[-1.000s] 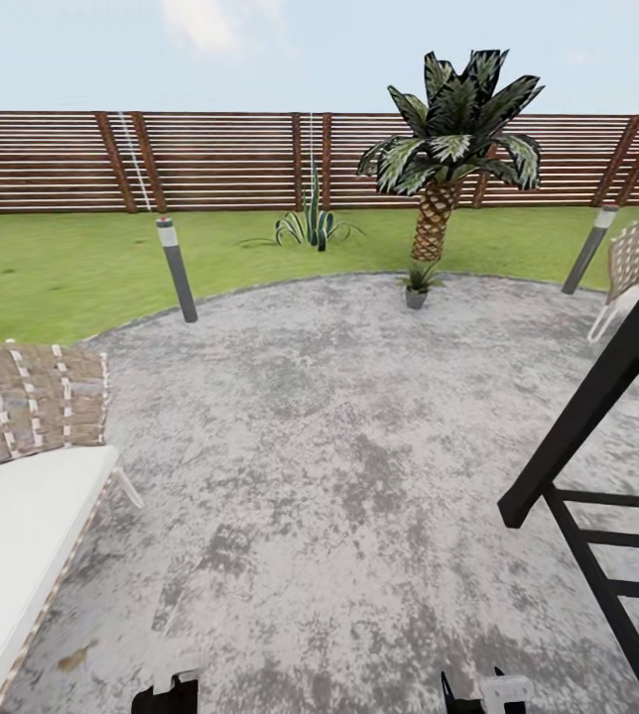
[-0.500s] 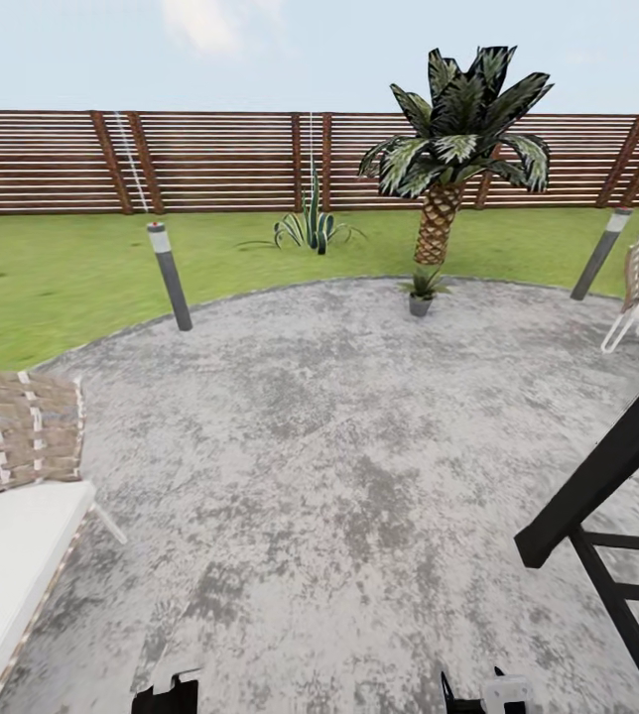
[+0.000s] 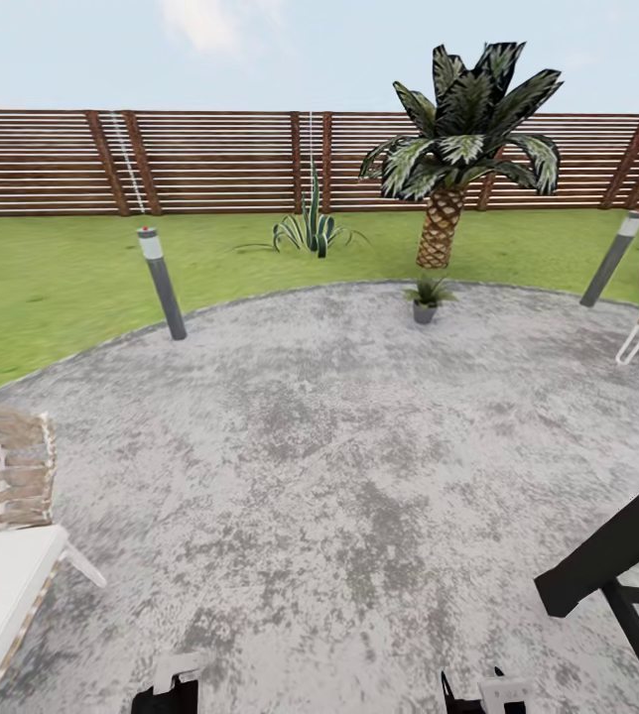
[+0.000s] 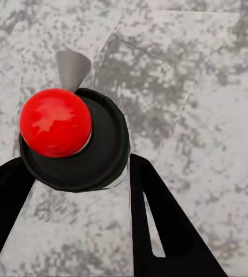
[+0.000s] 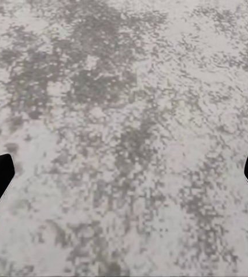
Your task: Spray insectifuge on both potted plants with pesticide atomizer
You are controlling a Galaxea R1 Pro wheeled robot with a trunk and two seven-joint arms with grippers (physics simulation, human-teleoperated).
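The speckled low potted plants are out of view. The head view looks over the round grey patio [image 3: 339, 436] of the garden, with lawn [image 3: 52, 278] and a brown slatted fence [image 3: 210, 159] behind it. My left gripper [image 4: 77, 164] is closed on the pesticide atomizer over the paving, its black fingers [image 4: 164, 231] either side of the red ball on a black disc [image 4: 57, 124]. My right gripper [image 5: 124, 173] is open, with nothing but paving between its tips. Both hang low at the head view's near edge.
A small plant in a grey pot [image 3: 425, 300] stands at the patio's far rim below a palm [image 3: 453, 139]; a spiky agave [image 3: 310, 228] grows on the lawn. Grey bollard lamps [image 3: 161, 283] [image 3: 612, 258] flank the patio. A woven chair [image 3: 2, 535] is near left, a black frame [image 3: 607, 555] near right.
The whole view has shifted: the camera moved forward over the patio. The woven chair and black frame slid down and outward. The grippers keep their places.
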